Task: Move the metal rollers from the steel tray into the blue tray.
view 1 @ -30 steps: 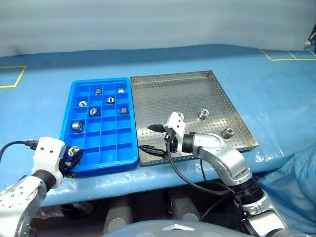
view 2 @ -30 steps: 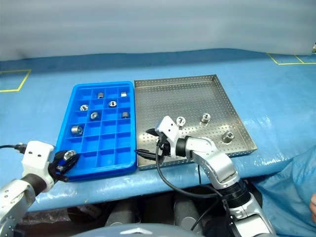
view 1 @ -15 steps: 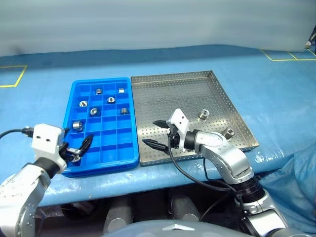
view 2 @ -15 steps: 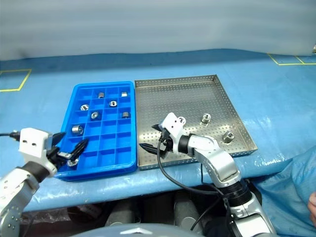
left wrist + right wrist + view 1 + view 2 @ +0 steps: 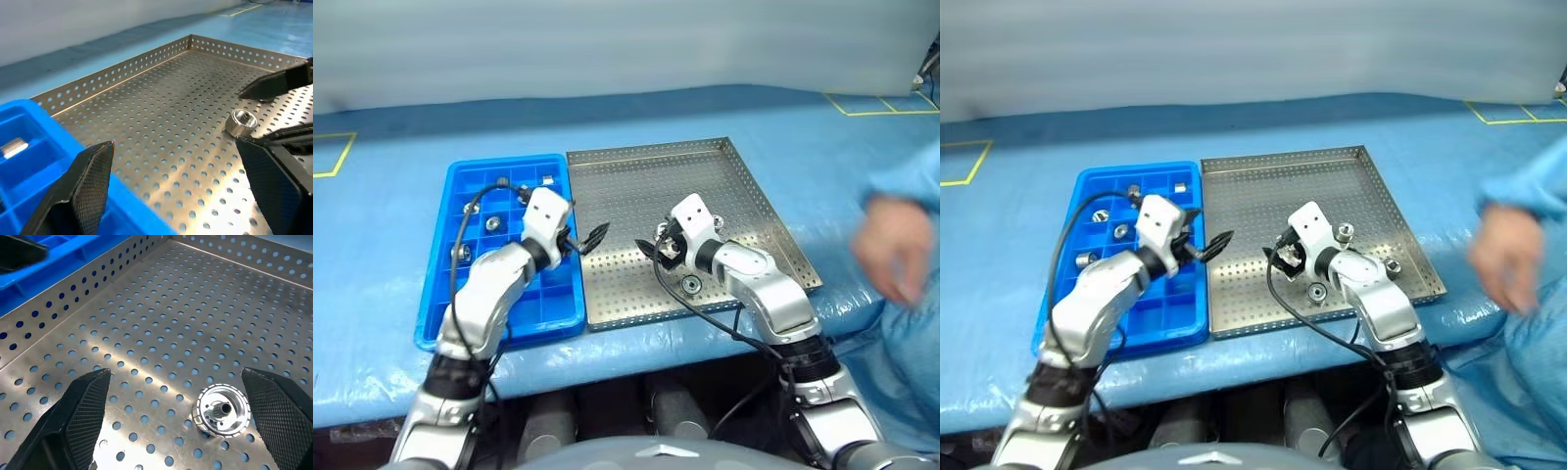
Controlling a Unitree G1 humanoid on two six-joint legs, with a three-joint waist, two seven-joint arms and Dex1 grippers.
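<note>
The steel tray (image 5: 705, 176) lies to the right of the blue tray (image 5: 435, 318). Four metal rollers rest on the steel tray: one (image 5: 1316, 293) near its front edge, two more (image 5: 1345, 232) (image 5: 1393, 265) toward its right side, and one just behind my right gripper's fingers. Several rollers (image 5: 493, 223) sit in the blue tray's compartments. My left gripper (image 5: 590, 238) hangs open and empty over the seam between the trays. My right gripper (image 5: 651, 247) is open low over the steel tray. In the right wrist view the front roller (image 5: 222, 410) lies between its fingers (image 5: 83, 411), close to the other finger.
A person's blurred hand (image 5: 891, 250) in a blue sleeve reaches in just right of the steel tray. Both trays stand on a blue-covered table (image 5: 391, 196) with yellow floor markings behind. The left wrist view shows the roller (image 5: 240, 122) behind the right gripper and that gripper's black fingers (image 5: 279, 83).
My left gripper opened at the blue tray's near left corner, letting go of its roller, then swung right to the trays' seam. The right gripper shifted slightly right. A person's hand has entered at right.
</note>
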